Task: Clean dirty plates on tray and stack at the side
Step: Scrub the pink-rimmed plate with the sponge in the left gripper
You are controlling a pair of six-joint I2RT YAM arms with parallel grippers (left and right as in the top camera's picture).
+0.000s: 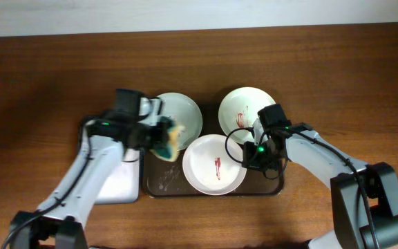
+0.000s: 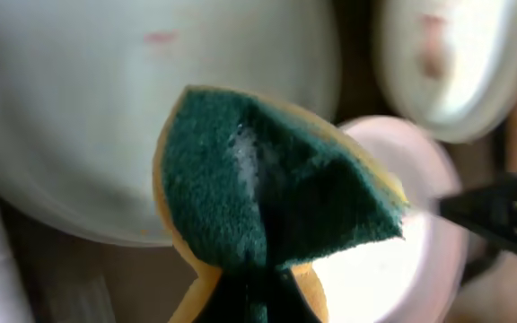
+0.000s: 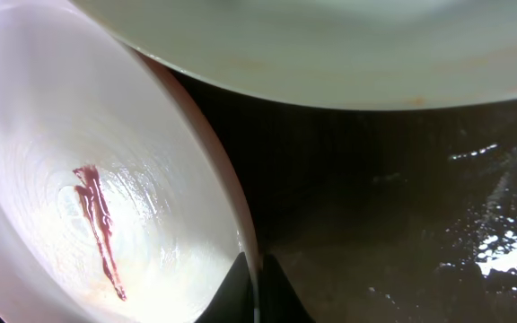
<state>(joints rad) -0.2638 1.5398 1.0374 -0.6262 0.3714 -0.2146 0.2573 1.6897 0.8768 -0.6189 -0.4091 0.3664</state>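
The tray (image 1: 273, 188) lies by the near edge of the desk (image 1: 47, 83), about midway along it, with all three plates on it. The pale green plate (image 1: 185, 111) sits toward the tray's far left, the back white plate (image 1: 244, 111) toward its far right, and the front white plate (image 1: 209, 169) closest to the near edge. Both white plates show red sauce; the green one looks almost clean.

The left end effector (image 1: 163, 135) is pinched tight on a sponge (image 2: 267, 197), scouring face forward, poised over the gap between the green plate and the front white plate. The right end effector (image 3: 257, 283) is closed on the front white plate's rim, a finger on either side. A smaller white tray (image 1: 116, 187) sits under the left arm, toward the near-left corner.

The step in hand looks like wiping the streak (image 3: 97, 224) on the held plate:
- Keep the rim grip firm, so the plate does not spin or slide under the sponge
- Bring the sponge down flat on the streak, not on a corner
- Drag along the streak's length and away from the right fingers
- Press lightly, since the neighbouring plates sit very close and a shove could knock them
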